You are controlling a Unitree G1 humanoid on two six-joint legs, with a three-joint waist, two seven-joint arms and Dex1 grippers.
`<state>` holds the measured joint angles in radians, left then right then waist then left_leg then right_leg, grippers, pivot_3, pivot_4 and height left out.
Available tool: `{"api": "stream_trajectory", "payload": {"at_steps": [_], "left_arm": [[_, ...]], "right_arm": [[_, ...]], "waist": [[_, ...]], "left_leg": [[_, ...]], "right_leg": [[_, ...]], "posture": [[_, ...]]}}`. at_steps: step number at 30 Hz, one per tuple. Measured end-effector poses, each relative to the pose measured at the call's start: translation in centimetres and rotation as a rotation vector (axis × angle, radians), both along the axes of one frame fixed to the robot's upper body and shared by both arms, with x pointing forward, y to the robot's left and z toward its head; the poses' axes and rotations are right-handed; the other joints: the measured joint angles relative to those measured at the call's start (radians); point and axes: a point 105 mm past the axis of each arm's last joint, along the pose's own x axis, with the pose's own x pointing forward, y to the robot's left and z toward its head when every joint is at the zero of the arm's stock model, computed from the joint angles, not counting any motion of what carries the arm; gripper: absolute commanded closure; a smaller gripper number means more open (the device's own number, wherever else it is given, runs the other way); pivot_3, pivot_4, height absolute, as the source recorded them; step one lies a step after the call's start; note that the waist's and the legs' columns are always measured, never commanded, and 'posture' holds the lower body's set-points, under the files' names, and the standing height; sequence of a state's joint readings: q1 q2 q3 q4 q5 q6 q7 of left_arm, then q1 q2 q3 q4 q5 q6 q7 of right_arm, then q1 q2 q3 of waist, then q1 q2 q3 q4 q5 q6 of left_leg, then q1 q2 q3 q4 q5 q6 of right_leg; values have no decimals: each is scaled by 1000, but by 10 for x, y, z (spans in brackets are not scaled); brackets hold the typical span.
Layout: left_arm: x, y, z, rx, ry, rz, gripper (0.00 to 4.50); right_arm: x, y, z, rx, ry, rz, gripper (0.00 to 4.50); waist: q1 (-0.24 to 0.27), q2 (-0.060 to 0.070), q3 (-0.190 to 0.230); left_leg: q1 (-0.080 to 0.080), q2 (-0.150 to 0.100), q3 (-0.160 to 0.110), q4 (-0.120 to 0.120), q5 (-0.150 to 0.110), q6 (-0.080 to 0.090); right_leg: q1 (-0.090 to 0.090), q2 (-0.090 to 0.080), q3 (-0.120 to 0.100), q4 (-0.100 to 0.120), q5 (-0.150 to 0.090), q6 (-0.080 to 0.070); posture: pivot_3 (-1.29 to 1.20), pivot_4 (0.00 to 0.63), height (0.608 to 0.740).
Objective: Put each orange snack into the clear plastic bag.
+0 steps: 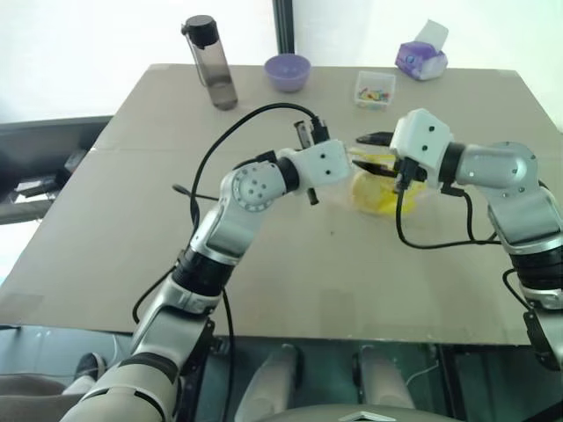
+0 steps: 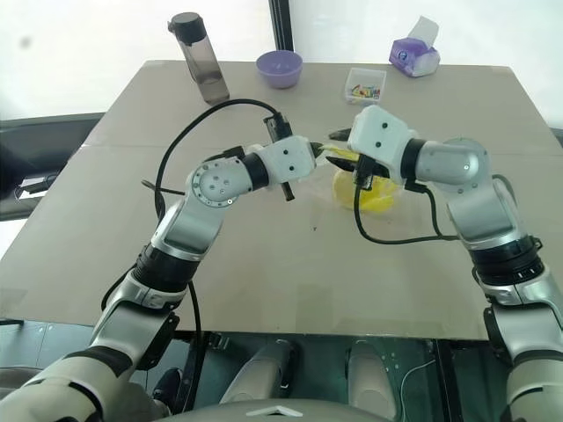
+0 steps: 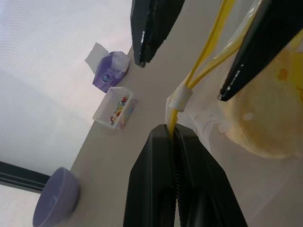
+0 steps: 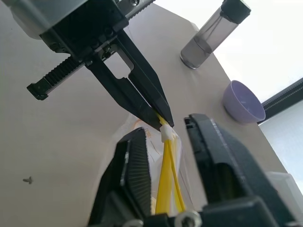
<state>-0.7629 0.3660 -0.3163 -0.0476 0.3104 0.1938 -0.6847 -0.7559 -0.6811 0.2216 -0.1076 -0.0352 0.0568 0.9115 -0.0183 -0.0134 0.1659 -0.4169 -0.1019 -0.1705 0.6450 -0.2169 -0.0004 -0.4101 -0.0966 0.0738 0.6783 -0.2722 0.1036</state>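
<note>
We see two robot arms meeting over the middle of a brown table (image 1: 290,264). The left gripper (image 3: 173,135) has its two black fingers pressed together, pinching the yellow strip (image 3: 208,52) at the mouth of the clear plastic bag (image 1: 387,195). The right gripper (image 4: 165,137) comes in from the other side. Its fingers (image 4: 135,165) are a little apart, one on each side of the same yellow strip, just beside the left gripper's tips. We cannot tell if they press on the strip.

The orange snack (image 3: 267,113) is inside the bag, which hangs from the strip between the two grippers, a bit right of the table's middle.

Along the far edge of the table stand a dark bottle (image 1: 210,61), a purple bowl (image 1: 288,72), a small clear box (image 1: 375,89) with colored bits inside, and a purple tissue pack (image 1: 421,58) near the far right corner.
</note>
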Motion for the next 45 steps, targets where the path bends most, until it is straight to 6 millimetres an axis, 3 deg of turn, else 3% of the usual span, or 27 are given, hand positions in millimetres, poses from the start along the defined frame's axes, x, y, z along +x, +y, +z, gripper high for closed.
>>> {"api": "stream_trajectory", "payload": {"at_steps": [21, 23, 36, 45], "left_arm": [[-1, -1, 5, 5, -7, -4, 4500], [-1, -1, 5, 5, -7, -4, 4500], [-1, -1, 4, 7, -7, -4, 4500], [-7, 9, -15, 44, 0, -15, 4500]], "right_arm": [[8, -3, -8, -31, -16, -34, 3897], [9, -3, -8, -31, -16, -35, 4429], [9, -5, -8, -23, -20, -44, 4466], [1, -24, -24, -43, 24, -91, 4466]], "waist": [[0, 0, 0], [0, 0, 0], [0, 0, 0], [1, 0, 0]], "left_leg": [[0, 0, 0, 0, 0, 0], [0, 0, 0, 0, 0, 0], [0, 0, 0, 0, 0, 0], [0, 0, 0, 0, 0, 0]], "right_leg": [[0, 0, 0, 0, 0, 0], [0, 0, 0, 0, 0, 0], [0, 0, 0, 0, 0, 0], [0, 0, 0, 0, 0, 0]], "posture": [[0, 150, 739], [0, 150, 739], [0, 150, 739], [0, 150, 739]]}}
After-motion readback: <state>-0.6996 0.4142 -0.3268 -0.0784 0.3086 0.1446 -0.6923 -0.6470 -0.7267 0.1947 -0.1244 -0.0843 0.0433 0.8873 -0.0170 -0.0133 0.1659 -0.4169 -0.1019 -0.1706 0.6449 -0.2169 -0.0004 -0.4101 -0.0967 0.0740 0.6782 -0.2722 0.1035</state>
